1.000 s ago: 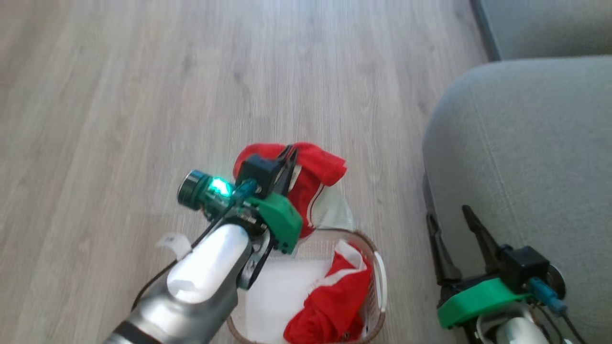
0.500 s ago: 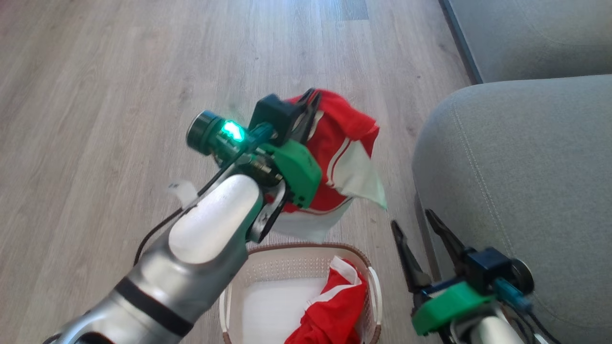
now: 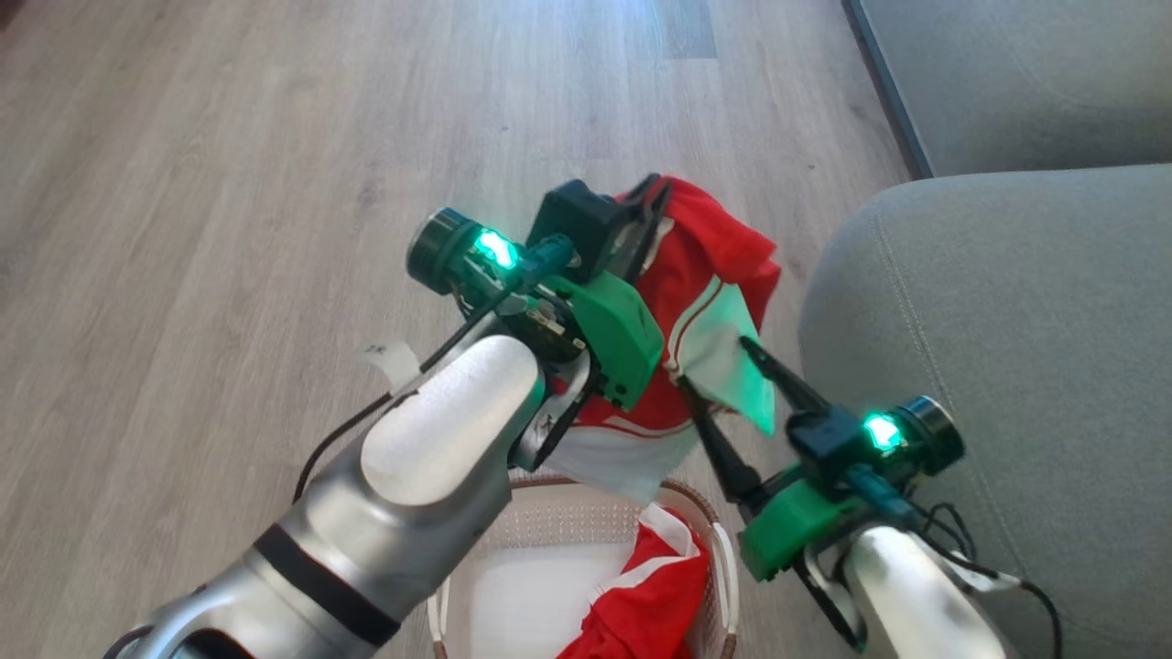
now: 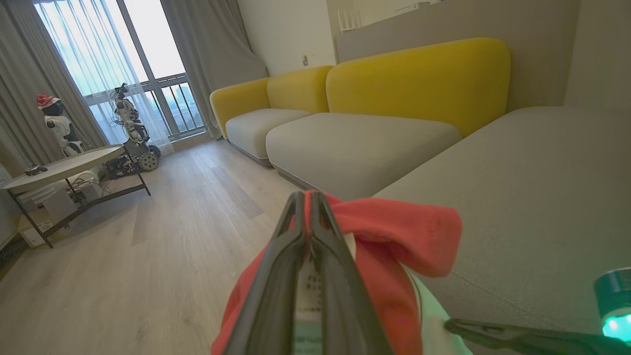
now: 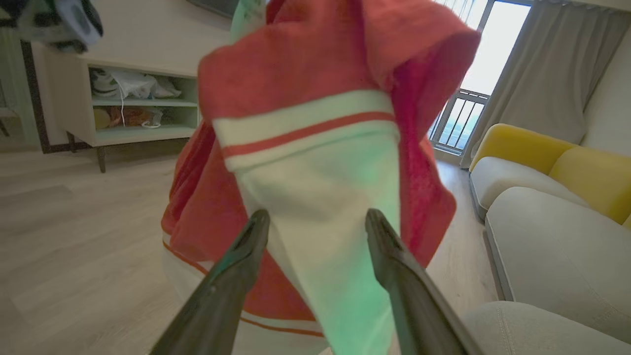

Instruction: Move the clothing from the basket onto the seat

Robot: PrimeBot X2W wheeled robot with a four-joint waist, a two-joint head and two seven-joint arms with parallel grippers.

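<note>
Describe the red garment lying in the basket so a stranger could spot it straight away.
Beside the big grey seat, a small cream basket stands on the wood floor. The garment lies crumpled inside it; its red twin hangs above, pinched in the left gripper.

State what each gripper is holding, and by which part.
Left gripper pinches the red garment by a bunched top fold. Right gripper is open, holding nothing.
</note>
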